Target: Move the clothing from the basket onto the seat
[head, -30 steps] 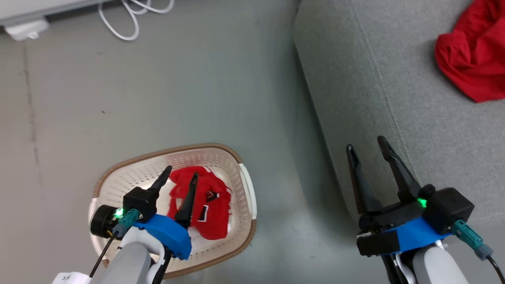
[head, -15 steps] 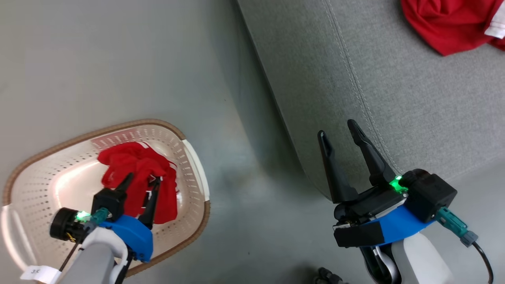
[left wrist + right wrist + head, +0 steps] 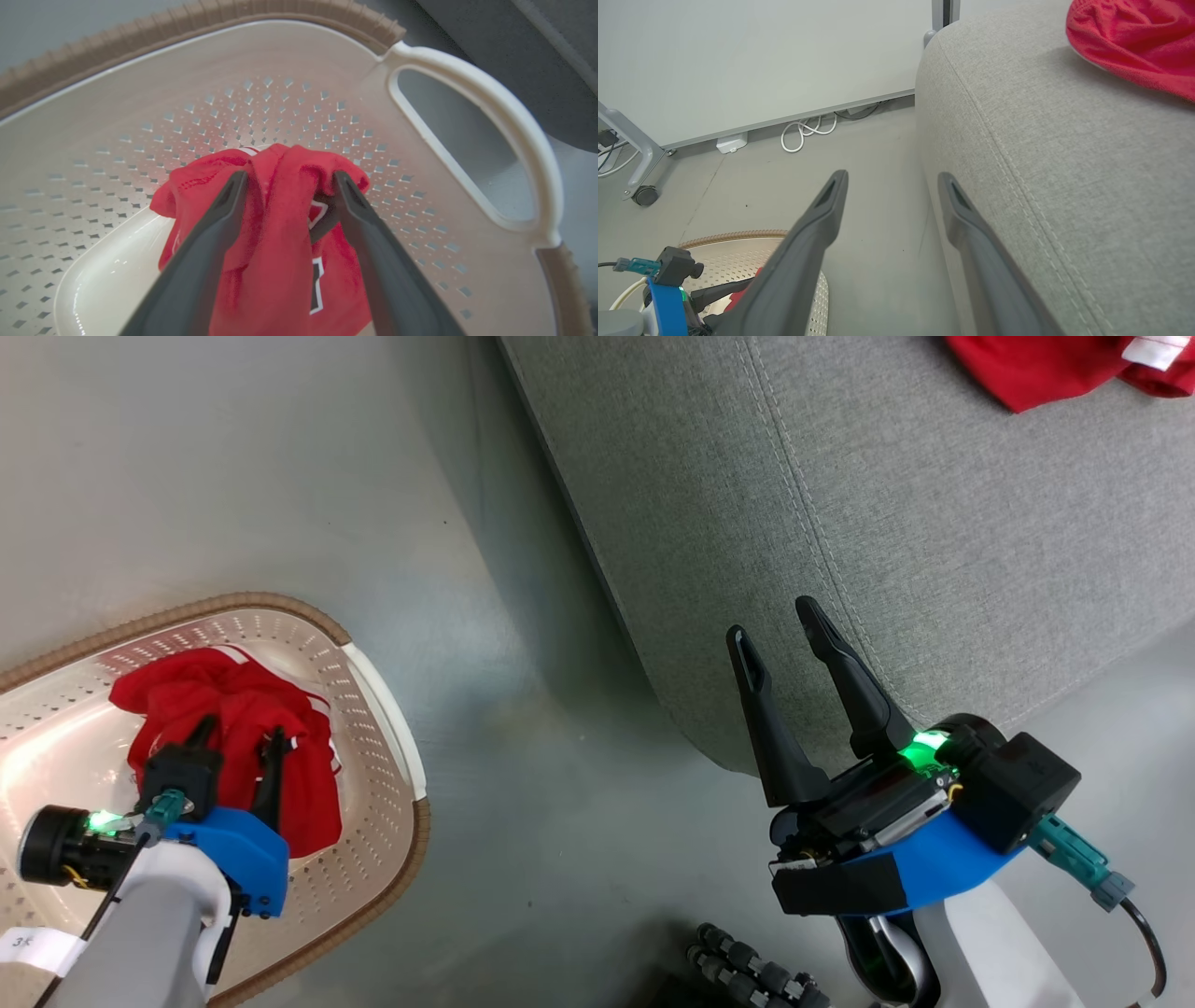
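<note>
Where the head view begins at its left edge, the basket (image 3: 378, 686) stands on the grey floor (image 3: 233, 476), its brown rim band curving round cream perforated walls. Inside it lies one red garment (image 3: 182, 686), crumpled into a heap against the wall nearest the seat. The left gripper (image 3: 239, 733) is lowered into the basket with its two dark fingers spread wide. In the left wrist view, the left gripper (image 3: 289, 177) straddles a raised fold of the red garment (image 3: 275, 261). The cloth bunches up between the fingers and brushes their inner faces, but the jaws are not closed on it. The white handle loop of the basket (image 3: 514, 121) arches just beyond.

A strip of bare floor separates the basket from the seat (image 3: 887, 504), whose rounded grey edge and stitched seam run diagonally. The right gripper (image 3: 777, 621) hangs in front of that edge, jaws parted and holding nothing. In the right wrist view, the right gripper (image 3: 892, 176) points along the side of the seat (image 3: 1064, 163), with a coiled white cable (image 3: 803, 133) by the far wall.

Farthest right, a second red garment (image 3: 1036, 369) rests on the seat cushion, and it appears again in the right wrist view (image 3: 1134, 32).
</note>
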